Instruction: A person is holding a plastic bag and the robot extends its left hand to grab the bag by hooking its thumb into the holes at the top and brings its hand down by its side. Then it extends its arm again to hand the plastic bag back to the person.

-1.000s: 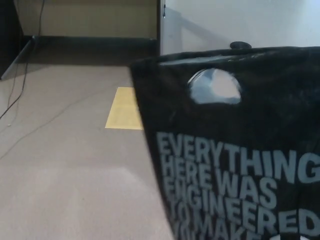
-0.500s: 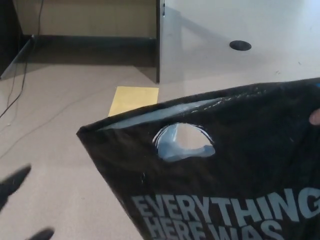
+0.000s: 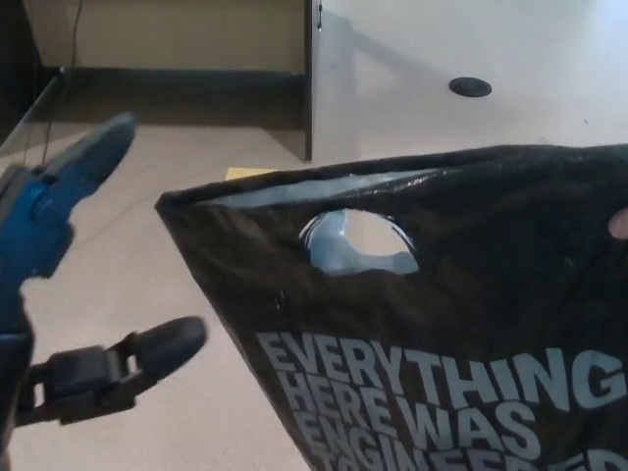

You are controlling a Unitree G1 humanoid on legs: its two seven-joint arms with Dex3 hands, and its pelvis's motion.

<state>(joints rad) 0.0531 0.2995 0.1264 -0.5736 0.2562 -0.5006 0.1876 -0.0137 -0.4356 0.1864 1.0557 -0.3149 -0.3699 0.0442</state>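
One black plastic bag fills the right and lower part of the head view, its top edge slanting across the middle, a round handle hole cut just below that edge and pale block lettering printed beneath. At the far right border a person's fingertip rests against the bag. The left hand sits at the left side of the view, well apart from the bag, its fingers spread wide and holding nothing, one finger raised above and another extended below toward the bag.
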